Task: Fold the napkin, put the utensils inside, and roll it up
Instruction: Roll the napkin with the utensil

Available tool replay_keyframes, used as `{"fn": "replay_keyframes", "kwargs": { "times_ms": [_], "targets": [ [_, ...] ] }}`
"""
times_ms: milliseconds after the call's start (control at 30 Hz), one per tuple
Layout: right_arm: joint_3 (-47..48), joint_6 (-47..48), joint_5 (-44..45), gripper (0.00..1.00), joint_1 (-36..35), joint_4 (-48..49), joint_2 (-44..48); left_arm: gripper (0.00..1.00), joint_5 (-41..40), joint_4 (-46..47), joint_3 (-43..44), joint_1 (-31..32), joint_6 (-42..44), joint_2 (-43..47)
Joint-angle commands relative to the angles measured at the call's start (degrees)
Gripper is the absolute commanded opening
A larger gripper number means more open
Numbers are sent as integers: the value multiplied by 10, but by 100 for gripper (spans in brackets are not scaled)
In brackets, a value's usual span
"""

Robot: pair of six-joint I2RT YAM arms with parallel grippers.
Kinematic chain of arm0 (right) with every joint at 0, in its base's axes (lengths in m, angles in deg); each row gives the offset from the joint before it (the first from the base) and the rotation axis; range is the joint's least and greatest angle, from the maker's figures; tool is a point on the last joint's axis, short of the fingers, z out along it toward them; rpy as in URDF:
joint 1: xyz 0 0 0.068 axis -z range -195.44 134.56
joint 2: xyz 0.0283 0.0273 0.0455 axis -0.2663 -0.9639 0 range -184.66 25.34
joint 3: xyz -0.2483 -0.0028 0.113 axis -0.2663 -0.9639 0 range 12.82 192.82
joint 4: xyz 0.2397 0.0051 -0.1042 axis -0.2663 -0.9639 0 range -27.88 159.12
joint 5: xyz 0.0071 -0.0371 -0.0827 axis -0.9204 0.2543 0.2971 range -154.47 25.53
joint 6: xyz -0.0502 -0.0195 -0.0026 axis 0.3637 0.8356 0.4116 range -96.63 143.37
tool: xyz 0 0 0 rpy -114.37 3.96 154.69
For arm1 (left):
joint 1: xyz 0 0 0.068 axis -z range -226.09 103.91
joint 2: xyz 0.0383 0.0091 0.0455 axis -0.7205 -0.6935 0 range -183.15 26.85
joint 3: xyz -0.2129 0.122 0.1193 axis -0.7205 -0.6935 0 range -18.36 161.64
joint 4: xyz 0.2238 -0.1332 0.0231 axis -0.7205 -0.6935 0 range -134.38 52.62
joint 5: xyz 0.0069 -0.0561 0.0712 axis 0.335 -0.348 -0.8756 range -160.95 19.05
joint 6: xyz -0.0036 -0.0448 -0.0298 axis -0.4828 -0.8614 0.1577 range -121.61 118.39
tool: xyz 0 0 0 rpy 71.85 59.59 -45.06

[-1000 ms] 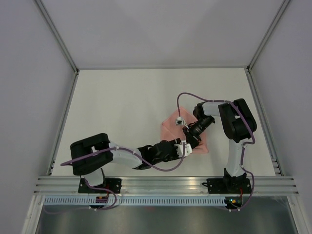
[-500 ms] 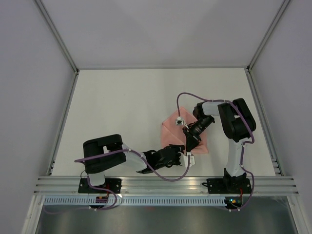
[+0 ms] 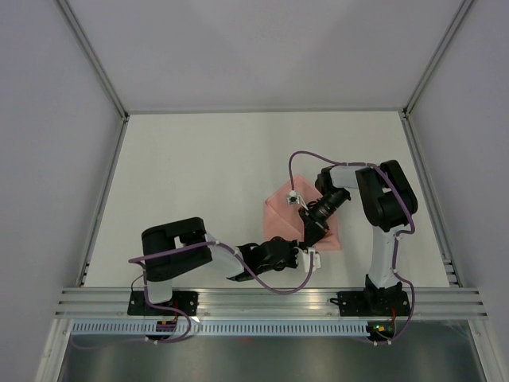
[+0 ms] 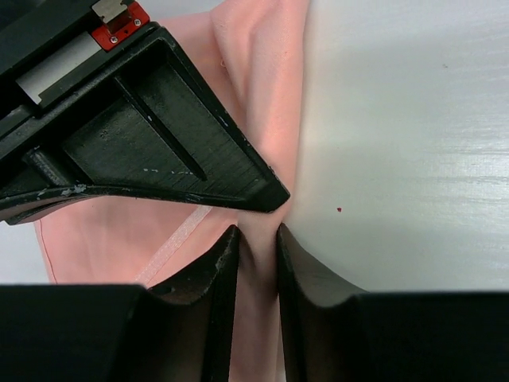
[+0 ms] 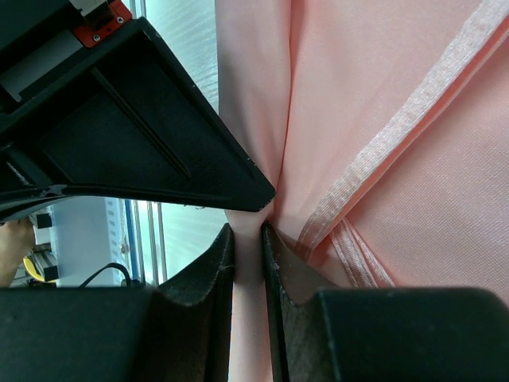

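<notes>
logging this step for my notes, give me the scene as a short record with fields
napkin: pale pink, creased, on the table right of centre
left gripper: closed on a fold of the napkin
right gripper: closed on a fold of the napkin
utensil: not visible in any view

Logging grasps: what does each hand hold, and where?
The left hand and the right hand each pinch the pale pink thin fabric napkin by a raised fold near its edge.
</notes>
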Motion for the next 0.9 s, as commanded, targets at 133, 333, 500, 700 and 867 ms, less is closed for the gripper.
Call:
{"fn": "replay_keyframes", "kwargs": {
  "times_ms": [133,333,500,700,867],
  "targets": [
    [1,33,76,9,3,72,-24,15,36,-78,12,-7,-62,-35],
    [-12,14,80,21,3,100,-6,2,42,-147,42,-13,-93,-35],
    [-38,-24,98,37,3,145,50,2,81,-229,81,-28,-142,-42],
    [-73,-102,126,49,8,236,150,2,140,-280,109,-49,-179,-48],
    [-83,-164,145,52,24,303,199,2,186,-293,116,-65,-207,-45]
  ]
}}
